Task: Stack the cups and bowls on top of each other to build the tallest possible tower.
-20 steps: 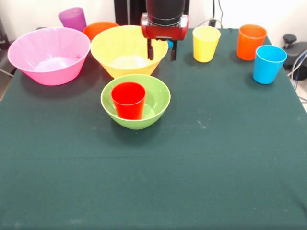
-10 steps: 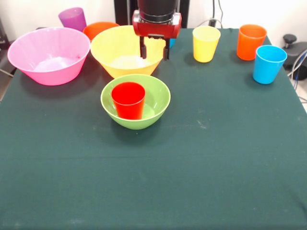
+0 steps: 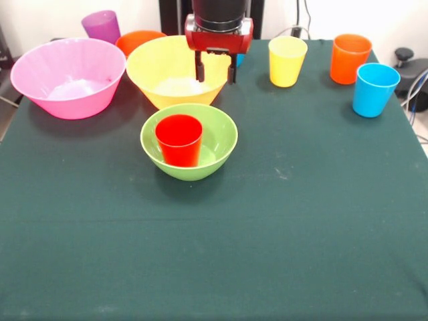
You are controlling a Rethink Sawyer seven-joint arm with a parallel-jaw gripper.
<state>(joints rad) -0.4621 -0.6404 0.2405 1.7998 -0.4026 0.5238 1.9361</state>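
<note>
A red cup (image 3: 178, 139) stands upright inside the lime green bowl (image 3: 217, 144) at the table's middle; together they form a low tower. Behind it is the large yellow-orange bowl (image 3: 164, 70). My gripper (image 3: 215, 73) hangs open over that bowl's right rim, one finger inside the bowl and one outside it. The large pink bowl (image 3: 67, 77) is at the left. The purple cup (image 3: 101, 27) and the small orange bowl (image 3: 137, 41) stand behind them. A sliver of the small blue bowl (image 3: 239, 59) shows behind the gripper. The yellow cup (image 3: 287, 61), orange cup (image 3: 350, 58) and light blue cup (image 3: 374, 89) stand at the right.
The dark green cloth (image 3: 267, 247) covers the table. A black object with cables (image 3: 409, 67) sits off the table's right edge. The robot's pedestal (image 3: 175, 17) stands at the far side.
My gripper has moved left and a little back from a second ago, onto the yellow-orange bowl's right rim. It has held still over the last half second. The cups and bowls have not moved.
</note>
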